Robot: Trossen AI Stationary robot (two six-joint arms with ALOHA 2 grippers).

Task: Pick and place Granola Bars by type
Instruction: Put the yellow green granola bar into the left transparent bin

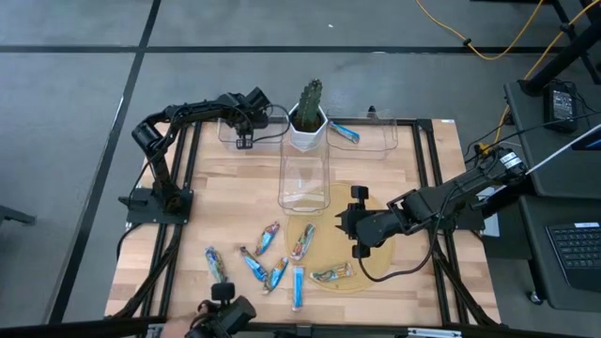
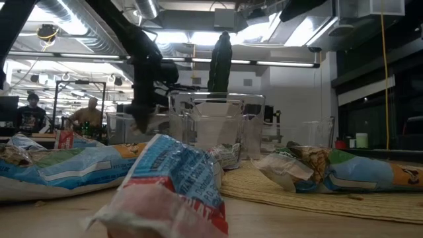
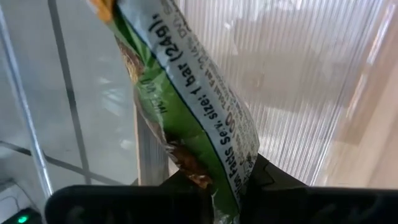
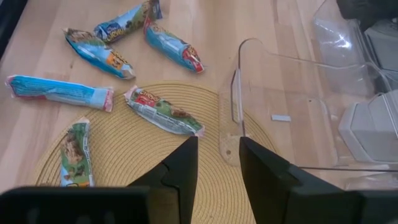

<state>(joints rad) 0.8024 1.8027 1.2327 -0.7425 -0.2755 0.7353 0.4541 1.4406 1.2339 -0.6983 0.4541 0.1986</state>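
Granola bars: seven lie loose [image 1: 269,238], one in the far bin [image 1: 344,132]; left gripper [image 1: 243,141] clamps a green one [image 3: 186,112]; right gripper [image 4: 214,165] empty, narrowly parted.

On the green bar wrapper [image 3: 186,118] in my left wrist view I read "size: 1 bar (24g)" in dark print. On the crumpled wrapper [image 2: 173,192] nearest the low camera, the red lettering stays unreadable.

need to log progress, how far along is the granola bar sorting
Done: one blue bar lies in the far right bin. In hand: the left gripper, over the far left bin, is shut on a green bar. Left: seven bars near the mat; the right gripper hovers open and empty.
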